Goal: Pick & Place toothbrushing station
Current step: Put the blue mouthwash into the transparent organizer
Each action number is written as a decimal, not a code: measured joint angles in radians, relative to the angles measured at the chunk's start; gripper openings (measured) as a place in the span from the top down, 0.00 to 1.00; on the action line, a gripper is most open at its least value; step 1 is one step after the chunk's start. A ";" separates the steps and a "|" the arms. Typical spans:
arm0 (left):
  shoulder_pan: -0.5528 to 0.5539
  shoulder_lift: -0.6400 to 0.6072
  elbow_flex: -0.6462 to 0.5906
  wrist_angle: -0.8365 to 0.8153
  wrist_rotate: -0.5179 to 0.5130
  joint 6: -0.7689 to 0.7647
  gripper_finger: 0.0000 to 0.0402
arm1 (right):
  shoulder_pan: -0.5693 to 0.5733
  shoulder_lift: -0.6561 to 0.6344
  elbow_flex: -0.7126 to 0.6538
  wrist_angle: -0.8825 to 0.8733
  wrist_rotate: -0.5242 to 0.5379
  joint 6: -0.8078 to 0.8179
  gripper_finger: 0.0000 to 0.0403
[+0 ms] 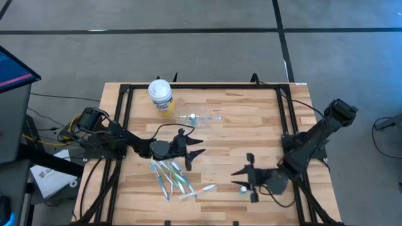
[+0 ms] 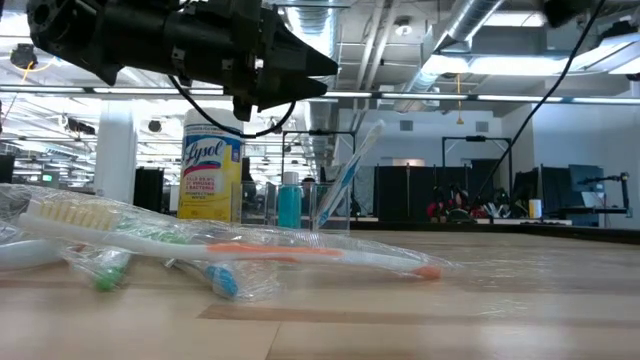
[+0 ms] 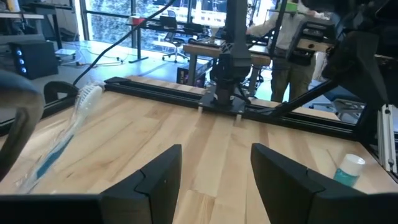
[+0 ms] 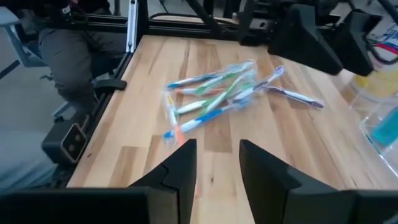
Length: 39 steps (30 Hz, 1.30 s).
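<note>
Presently the toothbrushing station is only partly assembled on the pale wooden slatted table point(image 1: 251, 132). The small clear plastic cup point(image 1: 202, 117) stands near the table's far side, close to the white-lidded yellow canister point(image 1: 161, 95). One thin blue-and-white toothbrush point(image 2: 345, 175) leans in the cup. The remaining thin white, blue and green toothbrushes point(image 1: 174, 177), apparently in clear wrappers, lie in a loose overlapping heap near the front edge. The small blue tube with a white cap point(image 1: 242, 187) lies on the wood, well apart from the cup.

The left gripper point(image 1: 193, 145) hangs clear of the table between cup and heap; its jaws stand wide and hold nothing. The right gripper point(image 1: 244, 181) is raised over the table's right side, fingers parted, with bare wood between them in its wrist view.

Judged from this layout, the step in hand is the fetching of a further item, most likely the white-capped blue tube by the right arm. That move calls for the gripper to turn toward the tube, descend, and close on it. An outlying brush is the better choice later, since crossed handles and slippery wrappers may drag neighbours along. The heap remains for later.
</note>
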 joint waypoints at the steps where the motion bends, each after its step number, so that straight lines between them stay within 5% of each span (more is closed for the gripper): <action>1: 0.000 0.000 0.000 0.000 0.000 0.000 0.54 | 0.025 0.000 0.000 -0.014 0.027 0.019 0.72; 10: 0.000 0.000 0.000 0.002 0.001 0.000 0.54 | 0.144 0.003 -0.033 -0.091 0.149 0.229 0.72; 23: 0.001 0.000 0.000 0.006 0.045 -0.001 0.54 | 0.198 0.003 -0.129 0.040 0.136 0.277 0.71; 39: 0.001 0.000 0.000 0.006 0.044 -0.001 0.54 | 0.181 0.078 -0.161 0.080 0.065 0.328 0.53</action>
